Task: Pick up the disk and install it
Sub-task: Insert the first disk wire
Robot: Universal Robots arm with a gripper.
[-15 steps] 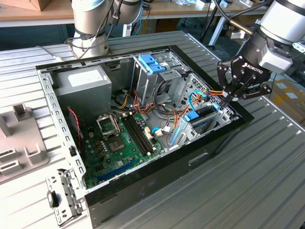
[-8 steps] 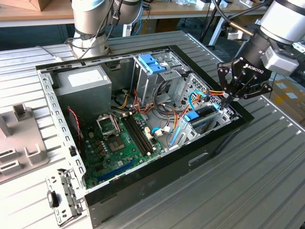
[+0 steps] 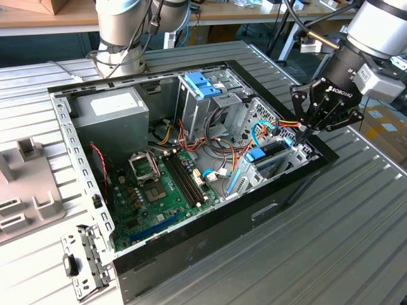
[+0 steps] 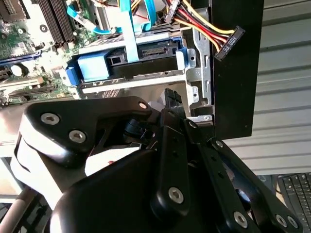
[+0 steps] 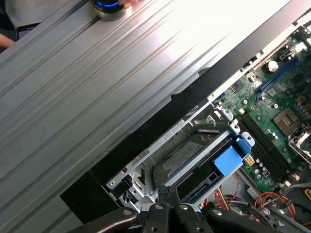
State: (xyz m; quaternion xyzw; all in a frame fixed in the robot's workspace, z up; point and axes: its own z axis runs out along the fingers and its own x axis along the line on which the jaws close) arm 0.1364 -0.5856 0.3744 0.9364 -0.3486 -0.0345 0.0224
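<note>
Table: ribbed grey metal table (image 3: 356,241) under an open computer case (image 3: 216,219).
Left side: grey power-supply box (image 3: 117,114) (white sticker on top), then the green motherboard (image 3: 159,190).
Middle: blue latch tabs (image 3: 202,84) on the metal cage.
Disk: the disk (image 4: 133,73) sits in its bay by the case's right wall, blue bracket showing.
Gripper: the gripper (image 3: 305,135) hangs just above the disk, fingers (image 5: 163,194) pressed together, holding nothing.

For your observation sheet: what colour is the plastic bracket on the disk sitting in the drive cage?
Blue; the disk shows it best in the second wrist view.
</note>
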